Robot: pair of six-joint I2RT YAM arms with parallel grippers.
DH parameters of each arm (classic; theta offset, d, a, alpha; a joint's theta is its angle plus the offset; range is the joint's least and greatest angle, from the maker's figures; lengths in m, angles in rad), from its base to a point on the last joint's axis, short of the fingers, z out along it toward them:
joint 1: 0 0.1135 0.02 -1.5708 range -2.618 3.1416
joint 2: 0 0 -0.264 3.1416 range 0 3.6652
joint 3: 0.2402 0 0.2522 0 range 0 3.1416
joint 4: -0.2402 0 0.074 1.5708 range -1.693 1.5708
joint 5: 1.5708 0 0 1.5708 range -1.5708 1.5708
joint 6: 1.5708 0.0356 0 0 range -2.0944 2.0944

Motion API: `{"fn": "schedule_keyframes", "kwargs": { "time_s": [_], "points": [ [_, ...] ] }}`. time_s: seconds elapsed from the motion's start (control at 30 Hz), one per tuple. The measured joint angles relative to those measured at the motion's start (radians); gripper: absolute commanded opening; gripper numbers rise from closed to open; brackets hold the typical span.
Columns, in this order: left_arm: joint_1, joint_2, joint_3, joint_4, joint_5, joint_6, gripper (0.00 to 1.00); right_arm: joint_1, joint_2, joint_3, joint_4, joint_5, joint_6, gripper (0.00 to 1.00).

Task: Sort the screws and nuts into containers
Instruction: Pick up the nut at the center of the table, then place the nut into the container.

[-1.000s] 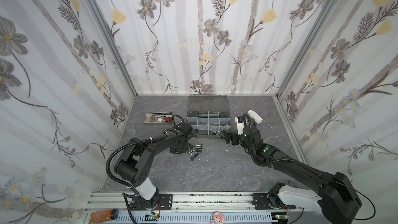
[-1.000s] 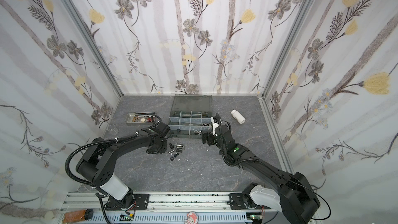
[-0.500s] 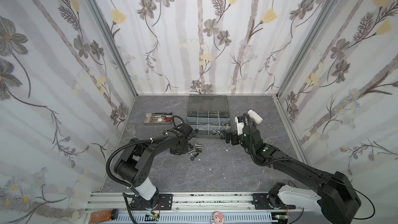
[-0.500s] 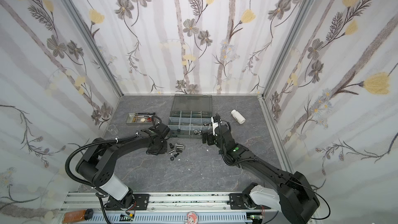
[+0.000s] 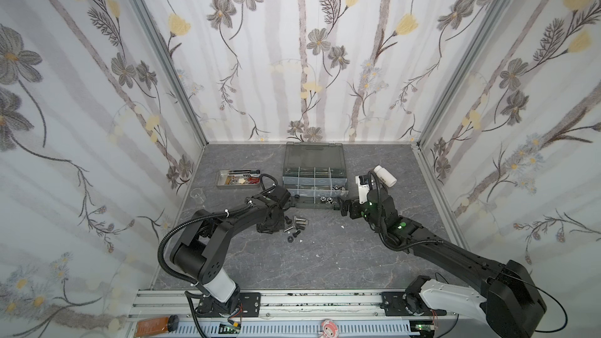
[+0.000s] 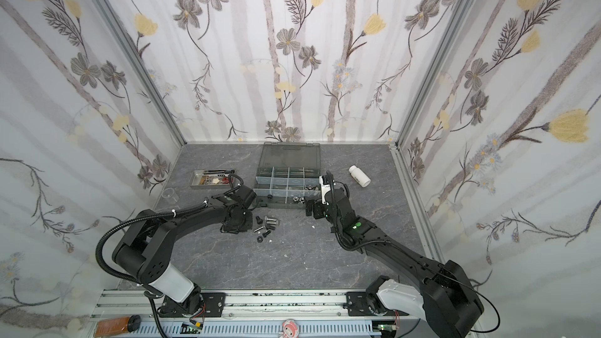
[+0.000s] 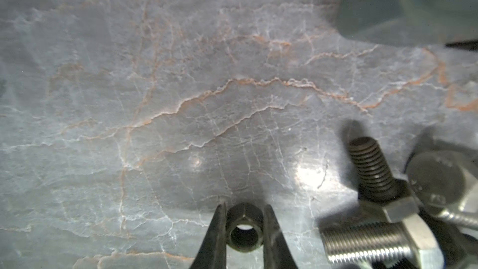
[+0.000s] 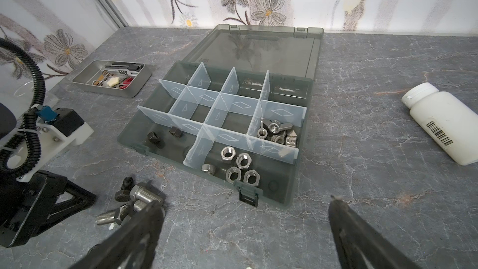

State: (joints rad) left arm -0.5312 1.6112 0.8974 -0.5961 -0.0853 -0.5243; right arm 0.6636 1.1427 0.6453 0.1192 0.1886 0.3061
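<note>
Since a second ago the left gripper [image 7: 244,206] has closed, jaws now pinching a black hex nut [image 7: 245,229] that seems to sit on the tabletop [image 7: 181,73], just in front of the organizer box [image 8: 274,185] toward the left arm's side, beside the loose screws [image 8: 146,195]. The right gripper [image 8: 245,200] hangs spread wide and empty just before the box's front wall; silver nuts [image 8: 241,161] lie in a front-row compartment.

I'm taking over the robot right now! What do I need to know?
Left gripper: shut on a black hex nut, beside the loose bolts on the table.
Right gripper: open, empty, before the organizer box.
Done: black hex nuts, silver hex nuts and wing nuts lie in separate compartments.
Left: box the held nut, then the loose bolts.
</note>
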Motion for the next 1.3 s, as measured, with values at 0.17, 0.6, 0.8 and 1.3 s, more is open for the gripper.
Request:
{"fn": "schedule_keyframes", "kwargs": {
  "time_s": [0.17,0.6,0.8,1.3],
  "points": [
    [0.0,-0.043,0.014,-0.016,0.003,0.0,0.15,0.0,-0.018,0.013,-0.014,0.0,0.0,1.0],
    [0.0,-0.11,0.195,-0.113,0.01,0.034,0.14,0.001,-0.027,0.04,-0.049,-0.051,0.028,1.0],
    [-0.001,-0.061,0.274,-0.14,0.01,0.073,0.14,0.001,-0.025,0.041,-0.055,-0.052,0.033,1.0],
    [0.0,0.216,0.511,-0.146,0.003,0.132,0.1,-0.003,0.018,0.011,-0.047,-0.05,0.032,1.0]
  ]
}}
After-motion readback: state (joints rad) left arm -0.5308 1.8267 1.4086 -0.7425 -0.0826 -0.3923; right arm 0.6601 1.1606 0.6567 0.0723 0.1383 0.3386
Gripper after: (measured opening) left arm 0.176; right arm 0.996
